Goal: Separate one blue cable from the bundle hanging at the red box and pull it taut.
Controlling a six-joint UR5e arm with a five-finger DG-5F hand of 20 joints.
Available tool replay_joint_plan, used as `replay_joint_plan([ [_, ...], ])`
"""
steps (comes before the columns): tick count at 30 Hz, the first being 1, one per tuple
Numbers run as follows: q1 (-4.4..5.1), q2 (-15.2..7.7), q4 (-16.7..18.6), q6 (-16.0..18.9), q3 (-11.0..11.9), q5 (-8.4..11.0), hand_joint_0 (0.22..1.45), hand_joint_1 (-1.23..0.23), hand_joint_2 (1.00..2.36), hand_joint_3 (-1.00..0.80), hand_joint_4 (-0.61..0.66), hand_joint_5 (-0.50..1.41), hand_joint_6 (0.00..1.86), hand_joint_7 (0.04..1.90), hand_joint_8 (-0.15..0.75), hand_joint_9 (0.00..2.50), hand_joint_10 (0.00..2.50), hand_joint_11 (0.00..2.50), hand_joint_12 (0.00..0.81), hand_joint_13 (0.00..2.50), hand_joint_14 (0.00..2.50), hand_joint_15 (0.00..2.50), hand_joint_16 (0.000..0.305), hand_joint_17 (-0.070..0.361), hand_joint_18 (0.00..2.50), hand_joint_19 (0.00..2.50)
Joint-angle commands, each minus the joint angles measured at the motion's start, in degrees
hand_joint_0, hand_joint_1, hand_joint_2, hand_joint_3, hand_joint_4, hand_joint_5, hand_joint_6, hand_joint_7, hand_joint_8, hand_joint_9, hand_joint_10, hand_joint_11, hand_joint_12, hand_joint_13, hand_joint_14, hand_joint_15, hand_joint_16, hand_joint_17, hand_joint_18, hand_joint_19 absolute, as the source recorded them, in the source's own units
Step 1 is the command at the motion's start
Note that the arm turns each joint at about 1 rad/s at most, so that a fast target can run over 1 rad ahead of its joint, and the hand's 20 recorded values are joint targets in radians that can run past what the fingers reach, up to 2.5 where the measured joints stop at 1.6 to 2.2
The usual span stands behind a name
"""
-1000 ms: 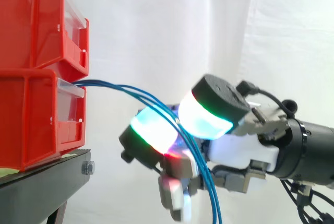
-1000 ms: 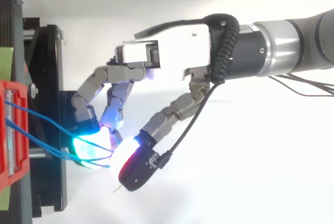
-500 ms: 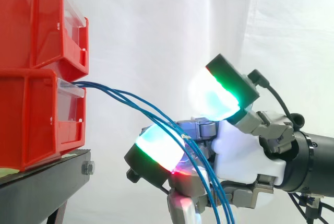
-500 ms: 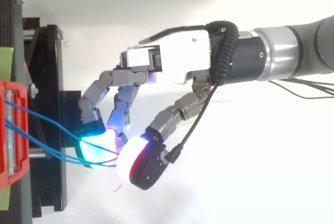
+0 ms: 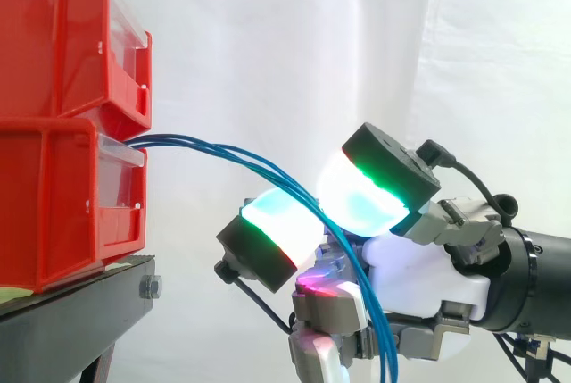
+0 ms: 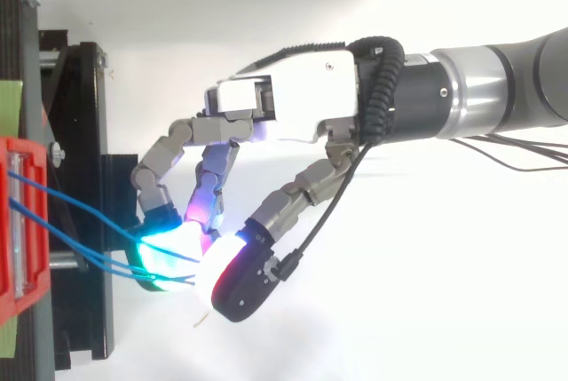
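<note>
Red bins (image 5: 58, 39) are stacked two high at the left on a black surface (image 5: 80, 312), and a white curtain (image 5: 268, 53) hangs behind everything. In the top view the surface shows as a dark frame along the left edge, with the rim of the bins jutting out over it. A bundle of blue cables (image 5: 214, 151) comes out at the top front of the lower bin, just under the upper one. It arches to the right, sagging rather than taut, then drops steeply past the hand to the lower edge of the side view. The hand (image 6: 293, 101) reaches in from the right, its palm turned toward the bins and its fingers bent forward and down. Its thumb pad (image 5: 370, 191), glowing white and cyan with a green edge, is pressed close against a finger pad (image 5: 272, 231) of much the same glow. The cables run between the two, so the hand is pinching the bundle a little to the right of the bins. From above, the strands fan out from the bin front and gather where the pads meet. How many strands lie inside the pinch cannot be told. Another finger, lit magenta, curls just below and behind the pinch, near the cables.
</note>
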Motion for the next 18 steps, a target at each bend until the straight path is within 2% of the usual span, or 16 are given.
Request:
replay_joint_plan([
  [1,0.00,-0.08,0.04,0.01,-0.01,0.00,0.66,-0.78,1.01,-0.32,0.09,-0.18,0.78,0.97,0.360,1.08,0.02,0.89,0.392,1.06,0.02,0.58,0.043,0.097,0.95,0.64],
  [9,0.00,-0.08,0.21,0.01,-0.36,0.09,0.78,-0.88,1.01,-0.36,0.12,-0.20,0.82,0.92,0.349,1.01,0.02,0.91,0.388,1.03,0.02,0.58,0.043,0.097,0.94,0.62],
  [12,0.00,-0.08,0.21,0.01,-0.45,0.09,0.82,-0.91,1.00,-0.45,0.14,-0.20,0.84,0.91,0.348,1.00,0.02,0.91,0.382,1.02,0.02,0.58,0.043,0.096,0.92,0.62],
  [13,0.00,-0.08,0.21,0.01,-0.45,0.09,0.81,-0.91,1.00,-0.50,0.14,-0.20,0.85,0.90,0.346,1.00,0.02,0.92,0.380,1.02,0.02,0.58,0.043,0.097,0.93,0.62],
  [17,0.00,-0.08,0.21,0.01,-0.45,0.09,0.75,-0.90,1.00,-0.50,0.15,-0.20,0.86,0.90,0.351,1.01,0.02,0.93,0.379,1.02,0.02,0.58,0.043,0.096,0.94,0.59],
  [18,0.00,-0.08,0.21,0.01,-0.45,0.09,0.69,-0.89,1.00,-0.50,0.15,-0.20,0.86,0.90,0.356,1.02,0.02,0.93,0.381,1.03,0.02,0.58,0.043,0.096,0.94,0.61],
])
